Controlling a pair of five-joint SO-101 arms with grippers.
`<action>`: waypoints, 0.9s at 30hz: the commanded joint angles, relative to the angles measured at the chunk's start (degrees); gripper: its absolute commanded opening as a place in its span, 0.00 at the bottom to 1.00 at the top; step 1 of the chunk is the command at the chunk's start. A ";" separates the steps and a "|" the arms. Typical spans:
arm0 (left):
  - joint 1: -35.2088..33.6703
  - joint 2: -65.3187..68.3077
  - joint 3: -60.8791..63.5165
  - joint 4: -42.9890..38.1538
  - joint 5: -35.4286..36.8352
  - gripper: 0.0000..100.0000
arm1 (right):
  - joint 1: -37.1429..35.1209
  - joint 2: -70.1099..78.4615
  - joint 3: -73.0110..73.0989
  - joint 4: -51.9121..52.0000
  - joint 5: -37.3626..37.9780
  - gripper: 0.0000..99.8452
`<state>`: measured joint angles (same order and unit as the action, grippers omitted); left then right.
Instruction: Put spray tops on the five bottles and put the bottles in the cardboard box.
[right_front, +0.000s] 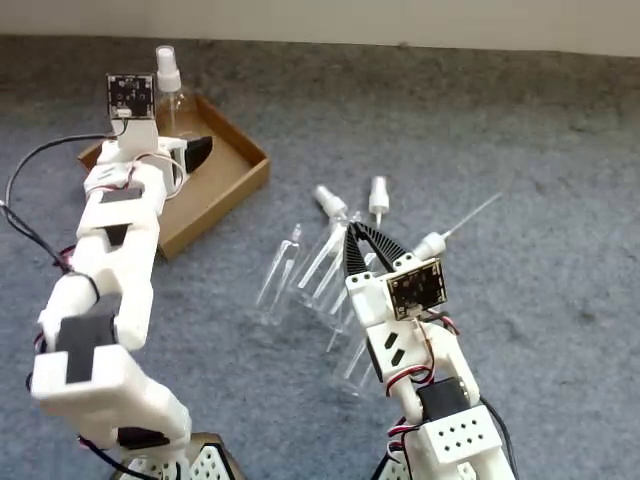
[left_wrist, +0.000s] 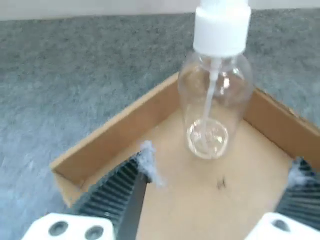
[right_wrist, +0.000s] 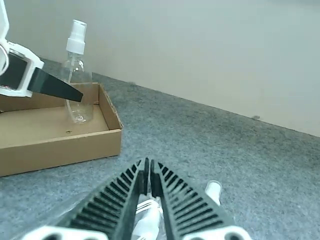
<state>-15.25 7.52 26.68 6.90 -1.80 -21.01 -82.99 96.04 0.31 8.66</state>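
A clear bottle with a white spray top stands upright in the far corner of the cardboard box. My left gripper hovers over the box, open, just short of that bottle, with nothing between its fingers. Several clear topless bottles lie on the grey carpet in the middle. Loose spray tops lie beside them. My right gripper is shut, its tip low over these bottles and tops. In the right wrist view the box and capped bottle are far off.
Grey carpet covers the whole work surface, with free room to the right and behind the pile. A pale wall runs along the far edge. Cables trail beside the left arm.
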 joint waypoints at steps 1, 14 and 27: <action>-0.40 -11.82 2.42 12.57 -0.53 0.36 | -0.22 -0.40 6.29 0.48 0.62 0.01; 4.62 -33.01 2.42 47.74 -0.53 0.36 | -0.22 -0.66 6.29 5.67 0.62 0.01; 28.70 -46.64 2.51 66.11 -0.53 0.36 | 1.01 -0.75 6.29 9.10 0.88 0.01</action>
<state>4.88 -35.82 29.67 70.29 -1.80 -21.01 -82.99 96.04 9.19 8.92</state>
